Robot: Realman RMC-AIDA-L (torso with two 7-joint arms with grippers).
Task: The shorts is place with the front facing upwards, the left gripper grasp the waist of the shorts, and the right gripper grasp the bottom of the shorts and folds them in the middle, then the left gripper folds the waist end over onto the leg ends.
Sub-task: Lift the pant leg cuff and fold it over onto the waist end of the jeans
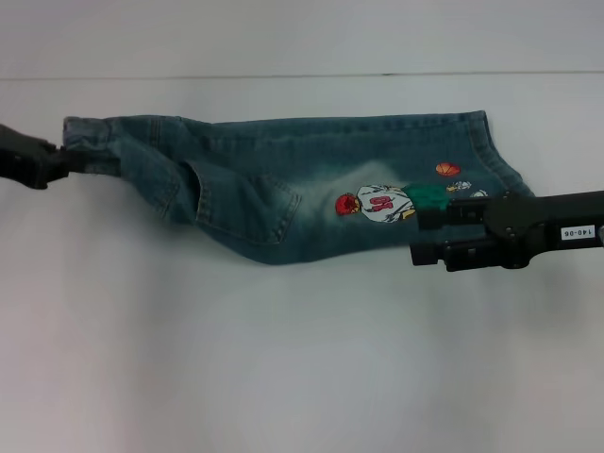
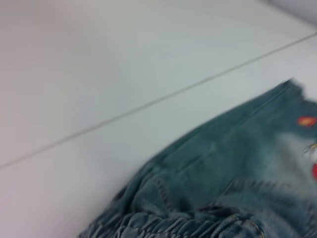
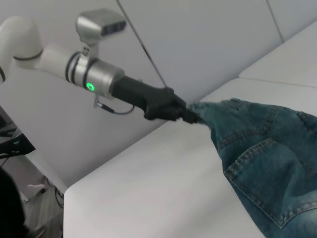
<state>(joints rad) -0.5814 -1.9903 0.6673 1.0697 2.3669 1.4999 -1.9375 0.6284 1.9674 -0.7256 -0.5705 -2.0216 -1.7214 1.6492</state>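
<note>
Head view, left edge of frame: the left gripper [image 1: 68, 159] pinches the waist end of the shorts [image 1: 283, 184]. These lie folded lengthwise across the upper centre of the white counter [image 1: 283, 359]. At right, the right gripper [image 1: 436, 209] is open over the leg end.

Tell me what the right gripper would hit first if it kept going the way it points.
The right gripper points toward the robot's left, along the shorts. It would likely push into the denim beside the cartoon patch; the left gripper holds the far end.
</note>
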